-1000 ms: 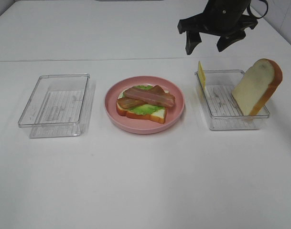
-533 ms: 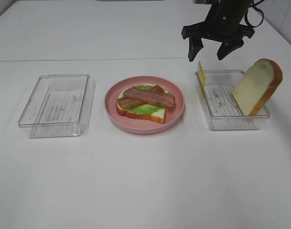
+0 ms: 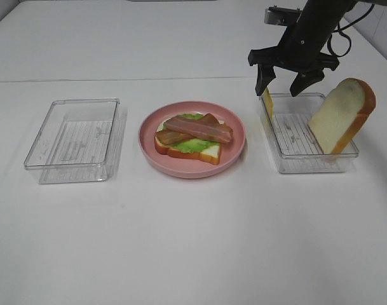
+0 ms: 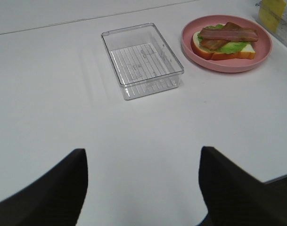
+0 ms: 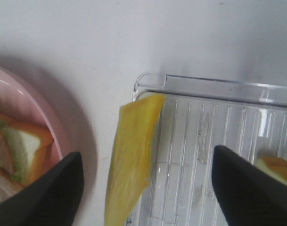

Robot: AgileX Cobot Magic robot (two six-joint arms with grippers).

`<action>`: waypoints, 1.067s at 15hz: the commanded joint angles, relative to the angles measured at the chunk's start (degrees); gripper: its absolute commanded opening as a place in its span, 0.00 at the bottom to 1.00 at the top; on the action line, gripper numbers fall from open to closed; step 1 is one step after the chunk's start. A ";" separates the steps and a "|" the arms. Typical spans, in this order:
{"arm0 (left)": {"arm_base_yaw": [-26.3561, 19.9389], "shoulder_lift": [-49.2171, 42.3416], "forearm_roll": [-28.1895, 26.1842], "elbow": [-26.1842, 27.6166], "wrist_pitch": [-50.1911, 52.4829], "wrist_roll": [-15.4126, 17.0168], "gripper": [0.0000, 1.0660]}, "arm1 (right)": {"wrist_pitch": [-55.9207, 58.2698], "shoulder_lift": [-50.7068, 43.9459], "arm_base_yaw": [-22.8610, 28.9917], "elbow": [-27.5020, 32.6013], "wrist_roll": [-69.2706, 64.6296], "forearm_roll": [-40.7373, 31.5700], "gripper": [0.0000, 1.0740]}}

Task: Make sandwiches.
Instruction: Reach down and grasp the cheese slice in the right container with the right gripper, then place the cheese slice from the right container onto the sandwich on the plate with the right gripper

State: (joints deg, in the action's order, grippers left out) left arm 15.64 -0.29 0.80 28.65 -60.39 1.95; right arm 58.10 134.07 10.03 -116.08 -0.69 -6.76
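On the pink plate (image 3: 192,166) lies a half-built sandwich (image 3: 192,138): a bread slice with green lettuce and brown bacon strips; it also shows in the left wrist view (image 4: 225,41). A yellow cheese slice (image 3: 268,102) leans upright on the left wall of the right clear tray (image 3: 305,155); in the right wrist view the cheese slice (image 5: 132,157) stands between my fingers. A second bread slice (image 3: 341,116) leans in that tray's right end. My right gripper (image 3: 283,82) is open just above the cheese. My left gripper (image 4: 142,183) is open and empty, far from the plate.
An empty clear tray (image 3: 74,140) stands left of the plate, also seen in the left wrist view (image 4: 142,60). The white table's front half (image 3: 193,248) carries no objects. The right arm and its cables hang over the table's back right.
My right gripper has dropped lower, from above the table behind the right tray down to the top of the cheese slice. Nothing else moved.
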 commanded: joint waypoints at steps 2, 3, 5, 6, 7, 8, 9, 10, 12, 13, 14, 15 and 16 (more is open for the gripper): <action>0.06 -1.32 -0.34 -0.11 0.52 -0.06 0.61 | -0.23 1.32 0.11 -0.23 0.69 -0.57 0.58; 0.06 -1.32 -0.34 -0.11 0.52 -0.06 0.61 | -0.40 1.26 0.11 -0.23 0.69 -0.57 0.51; 0.06 -1.32 -0.34 -0.11 0.52 -0.06 0.61 | -0.06 1.26 0.11 -0.23 0.69 -0.57 0.33; 0.06 -1.32 -0.34 -0.11 0.52 -0.06 0.61 | 0.23 1.26 0.11 -0.23 0.69 -0.63 0.24; 0.06 -1.32 -0.34 -0.11 0.52 -0.06 0.61 | 0.23 1.26 0.11 -0.23 0.69 -0.63 0.23; 0.06 -1.32 -0.34 -0.11 0.52 -0.06 0.61 | 0.40 1.26 0.11 -0.23 0.69 -0.63 0.21; 0.06 -1.32 -0.34 -0.11 0.52 -0.06 0.61 | 0.57 1.26 0.11 -0.23 0.69 -0.63 0.15; 0.06 -1.32 -0.34 -0.11 0.52 -0.06 0.61 | 0.63 1.26 0.11 -0.23 0.69 -0.63 0.10; 0.06 -1.32 -0.34 -0.11 0.52 -0.06 0.61 | 1.26 1.26 0.11 -0.23 2.18 -1.20 0.00; 0.06 -1.32 -0.34 -0.11 0.52 -0.06 0.61 | 1.38 1.26 0.11 -0.23 2.41 -1.26 0.00; 0.06 -1.32 -0.34 -0.11 0.52 -0.06 0.61 | 1.55 1.09 0.11 -0.23 2.58 -1.32 0.00; 0.06 -1.32 -0.34 -0.11 0.52 -0.06 0.61 | 1.72 0.52 0.11 -0.23 2.58 -1.43 0.00; 0.06 -1.32 -0.34 -0.11 0.52 -0.06 0.61 | 1.83 -0.17 0.11 -0.23 2.58 -1.60 0.00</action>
State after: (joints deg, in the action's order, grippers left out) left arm 15.64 -0.29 0.80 28.65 -60.39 1.89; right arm 59.59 134.82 10.03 -116.08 0.92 -7.85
